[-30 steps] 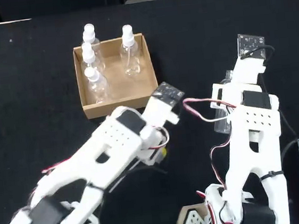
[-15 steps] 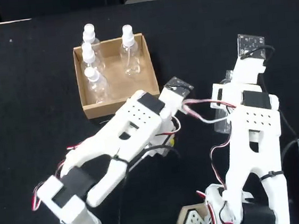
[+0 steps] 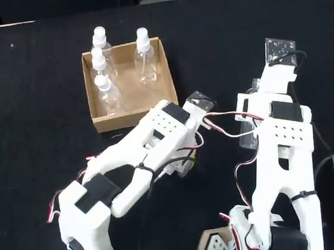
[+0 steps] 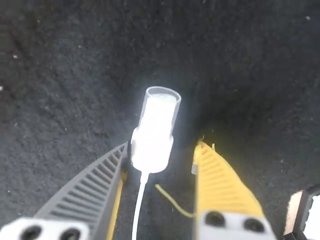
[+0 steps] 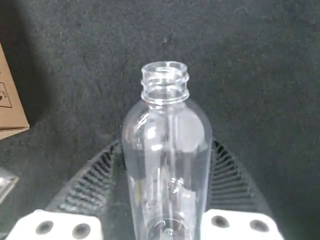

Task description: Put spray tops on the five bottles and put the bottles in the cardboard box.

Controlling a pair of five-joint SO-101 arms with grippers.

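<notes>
1. Over the last second the left arm (image 3: 140, 157) had swung its long white links out from the table's near left corner. Its wrist had shifted a little toward the right arm (image 3: 279, 137), which had kept still.
2. The left arm lay stretched low across the black table (image 3: 31, 85), with its wrist just off the near right corner of the cardboard box (image 3: 130, 118).
3. The left gripper (image 4: 162, 146) pointed down at the cloth with its jaws moderately apart around the spray top (image 4: 154, 127).
4. The top's white collar touched the grey finger (image 4: 95, 185), while a dark gap separated it from the yellow finger (image 4: 217, 185).
5. The top's cap pointed away from the wrist, and its thin tube ran back between the fingers.
6. The right arm stood reared up and folded forward, its wrist well off the box's right side.
7. The right gripper (image 5: 166, 145) was clamped on a clear bottle (image 5: 167, 125), with one black ribbed finger pressed against each flank.
8. The bottle's open, threaded neck carried no top and pointed away from that wrist.
9. A corner of the box showed off to the side of this gripper, apart from the bottle.
10. Four capped bottles (image 3: 108, 92) stood in the box: three in a row along its left wall and one near the far right corner.
</notes>
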